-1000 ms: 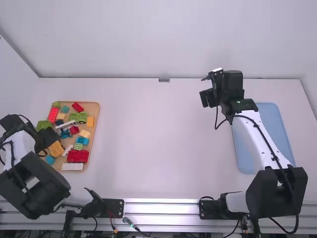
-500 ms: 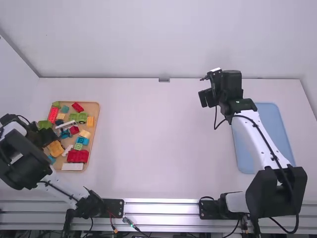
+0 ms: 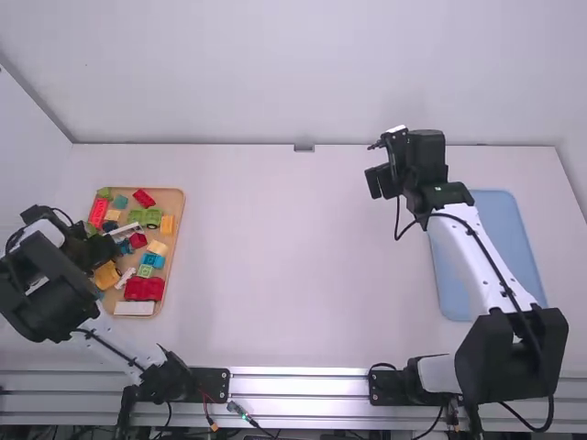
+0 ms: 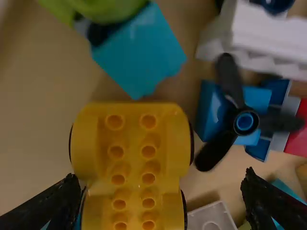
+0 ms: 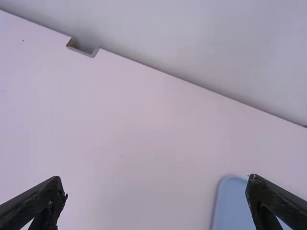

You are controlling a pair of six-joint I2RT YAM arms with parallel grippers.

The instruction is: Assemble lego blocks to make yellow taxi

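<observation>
White tabletop (image 3: 284,266) fills the broad stretch between the wooden tray (image 3: 172,198) and the right arm; its far edge meets a pale wall well beyond the tray. Within the tray's rounded rim, coloured blocks sit closely packed. Near the tray's left rim lies the yellow wheeled block (image 4: 144,163), the task's taxi piece, its studs facing up. Above this part of the tray hangs the left gripper (image 3: 84,249), released, its fingers spread wide, with the yellow piece showing between them. A red block (image 3: 143,289) and a white block (image 3: 134,309) lie toward the tray's near edge. Well to the tray's right is the right gripper (image 3: 385,181), also released, fingers wide apart; farther right lies the blue tray (image 3: 514,247).
</observation>
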